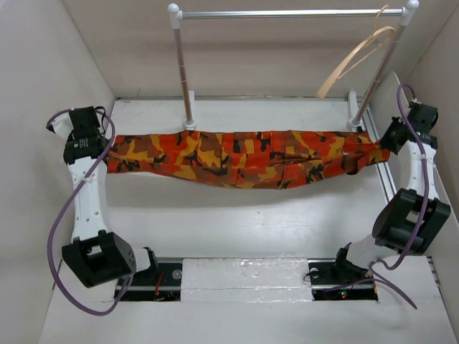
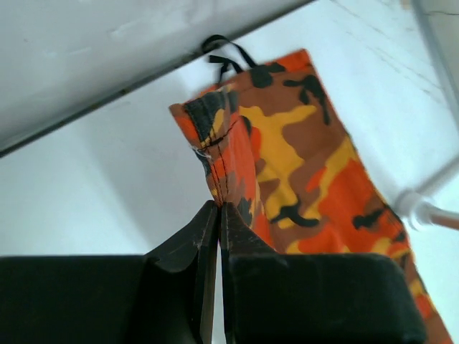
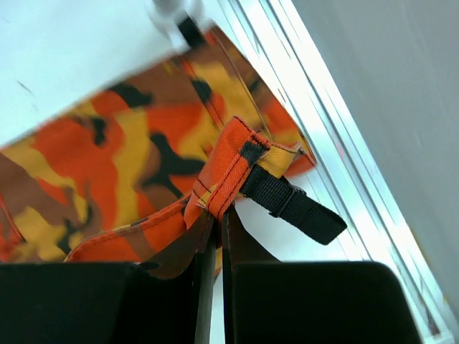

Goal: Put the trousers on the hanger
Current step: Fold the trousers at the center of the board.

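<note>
The camouflage trousers [image 1: 244, 159] hang stretched between my two grippers, sagging in the middle above the table. My left gripper [image 1: 107, 154] is shut on the hem end of the trousers [image 2: 287, 158]; the cloth edge is pinched at its tips [image 2: 218, 206]. My right gripper [image 1: 382, 148] is shut on the waist end of the trousers [image 3: 122, 150], next to a black strap [image 3: 290, 204]; its tips [image 3: 217, 213] pinch the orange waistband. The tan wooden hanger [image 1: 356, 57] hangs from the rail at the back right, above and behind the right gripper.
The metal clothes rail [image 1: 287, 13] with white joints [image 1: 183, 72] spans the back of the table. Its right foot [image 1: 353, 111] stands close behind the trousers. White walls close in on both sides. A metal track [image 1: 380, 165] runs along the right edge.
</note>
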You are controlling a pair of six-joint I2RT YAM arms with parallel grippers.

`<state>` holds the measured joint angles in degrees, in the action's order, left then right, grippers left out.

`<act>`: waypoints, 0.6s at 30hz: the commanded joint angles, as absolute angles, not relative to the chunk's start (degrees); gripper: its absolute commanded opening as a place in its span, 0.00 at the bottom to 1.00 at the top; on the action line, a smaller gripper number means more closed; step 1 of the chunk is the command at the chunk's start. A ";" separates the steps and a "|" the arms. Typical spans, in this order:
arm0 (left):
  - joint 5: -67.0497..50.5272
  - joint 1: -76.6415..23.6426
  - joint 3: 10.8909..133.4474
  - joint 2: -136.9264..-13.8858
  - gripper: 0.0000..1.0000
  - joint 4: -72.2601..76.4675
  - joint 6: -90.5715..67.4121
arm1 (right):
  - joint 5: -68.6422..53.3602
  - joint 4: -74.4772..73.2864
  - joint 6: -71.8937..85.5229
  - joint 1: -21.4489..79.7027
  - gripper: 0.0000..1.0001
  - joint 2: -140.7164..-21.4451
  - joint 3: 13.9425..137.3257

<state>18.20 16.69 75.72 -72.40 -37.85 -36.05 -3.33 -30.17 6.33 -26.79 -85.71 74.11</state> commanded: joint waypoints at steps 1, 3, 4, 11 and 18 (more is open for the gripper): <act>26.27 17.31 79.27 -75.75 0.00 -40.95 -35.51 | -0.36 -29.08 7.03 -23.39 0.00 -91.22 83.91; 26.72 17.31 79.02 -76.20 0.00 -41.66 -35.33 | 1.67 -30.23 6.94 -22.60 0.00 -93.77 87.43; 27.33 17.31 78.49 -75.85 0.00 -41.75 -35.16 | 1.84 -30.76 6.94 -22.59 0.00 -95.78 90.15; 30.59 17.31 76.28 -76.46 0.00 -41.22 -32.61 | 2.46 -29.26 6.94 -20.74 0.00 -104.23 97.98; 28.57 17.31 86.56 -90.41 0.00 -41.05 -32.08 | 2.46 -29.44 7.03 -18.46 0.00 -112.58 107.13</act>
<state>25.19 16.56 82.15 -86.19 -42.76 -33.85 -0.89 -33.47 7.40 -18.55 -111.81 101.58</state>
